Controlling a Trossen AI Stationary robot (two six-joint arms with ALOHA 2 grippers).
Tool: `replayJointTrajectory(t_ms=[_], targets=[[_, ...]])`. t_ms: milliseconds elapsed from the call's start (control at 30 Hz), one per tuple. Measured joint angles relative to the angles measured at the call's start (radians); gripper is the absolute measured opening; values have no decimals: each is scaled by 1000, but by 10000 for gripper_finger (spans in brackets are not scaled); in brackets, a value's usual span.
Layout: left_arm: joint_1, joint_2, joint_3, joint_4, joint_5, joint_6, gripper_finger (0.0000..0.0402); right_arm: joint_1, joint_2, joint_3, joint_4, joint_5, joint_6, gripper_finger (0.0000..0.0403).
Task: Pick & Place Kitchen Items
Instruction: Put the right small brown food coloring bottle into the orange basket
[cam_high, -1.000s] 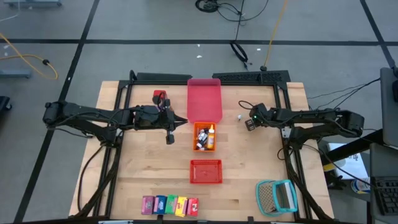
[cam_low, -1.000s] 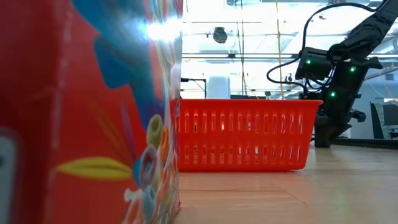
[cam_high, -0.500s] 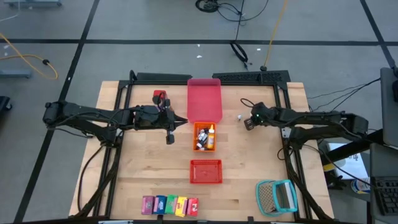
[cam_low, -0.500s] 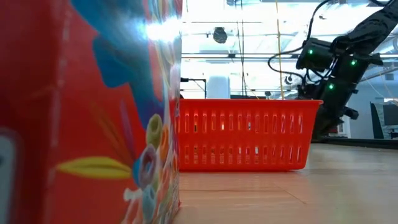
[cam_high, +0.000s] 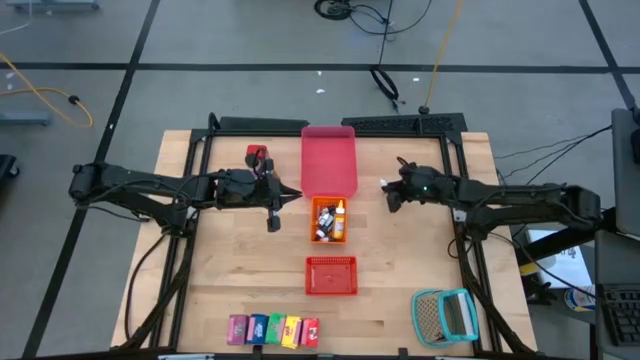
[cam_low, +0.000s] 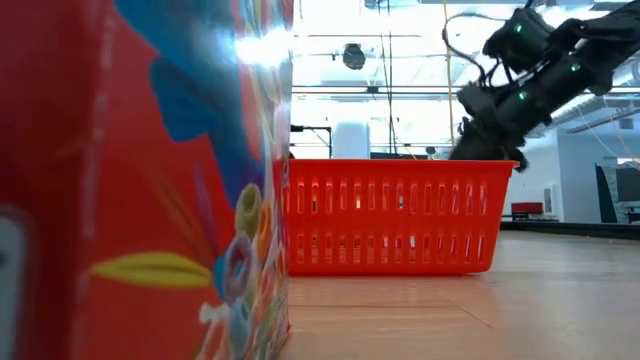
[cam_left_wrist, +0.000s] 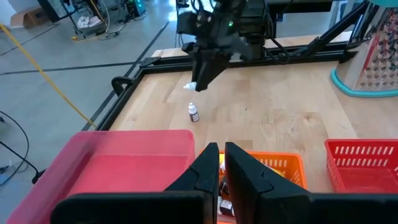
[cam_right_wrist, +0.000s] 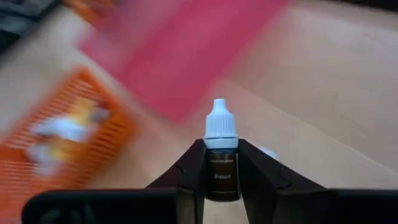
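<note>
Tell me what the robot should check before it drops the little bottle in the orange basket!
1. Right claw holding the white-capped bottle tight: ok.
2. Bottle straight up in the claw: ok.
3. Claw over the orange basket: not ok, it is off to the basket's right, beside the pink tray.
4. Room left in the basket: cannot tell, bottles already lie inside.
5. Left claw out of the way: not ok, it sits shut right by the basket's left corner.
6. Other little bottle on the table clear of the path: ok.
</note>
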Motion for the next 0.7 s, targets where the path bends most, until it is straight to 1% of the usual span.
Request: replayJointTrajectory(t_ms=[67, 467, 567, 700], targets=[[0, 0, 0, -1, 0, 0, 31, 24, 0, 0, 64, -27, -8, 63], [0, 0, 0, 5, 0, -1, 31, 182, 59, 1, 327, -30, -21, 63], [0, 0, 0, 10, 0, 0, 31, 208, 86, 6, 354, -29, -28, 63], [0, 0, 0, 12, 0, 0, 31, 241, 157, 54, 354, -29, -47, 63]])
